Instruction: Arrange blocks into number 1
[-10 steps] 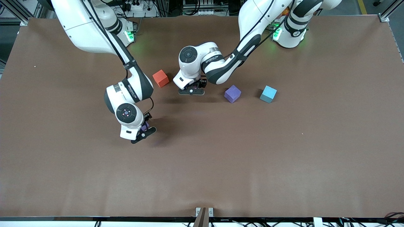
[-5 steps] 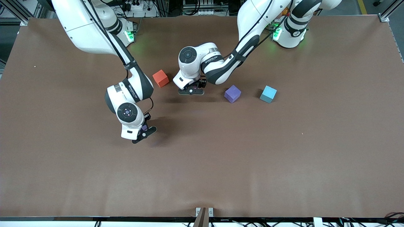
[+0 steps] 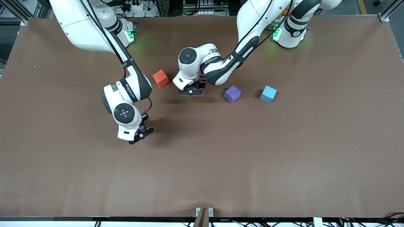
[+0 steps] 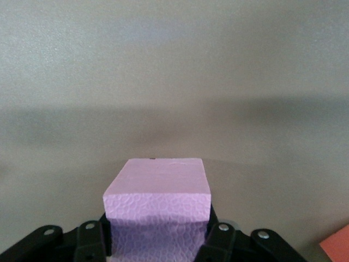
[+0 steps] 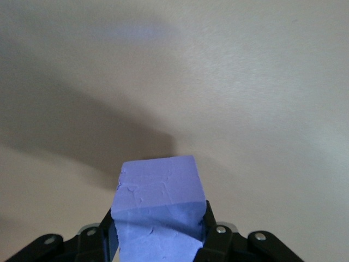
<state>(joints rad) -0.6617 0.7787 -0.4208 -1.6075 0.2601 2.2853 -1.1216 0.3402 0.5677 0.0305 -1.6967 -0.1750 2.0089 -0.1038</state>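
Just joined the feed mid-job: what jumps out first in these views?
Both arms carry a block: the left gripper is shut on a light pink foam cube beside the orange cube, and the right gripper is shut on a purple foam cube over bare brown table. A second purple foam cube and a light blue cube sit toward the left arm's end.

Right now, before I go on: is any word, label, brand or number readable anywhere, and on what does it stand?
Lettering on the right arm's forearm: too small to read.
Lettering on the left arm's forearm: too small to read.
The pink block and the purple block in the jaws: no markings.
The orange cube, purple cube and light blue cube on the table: no markings.
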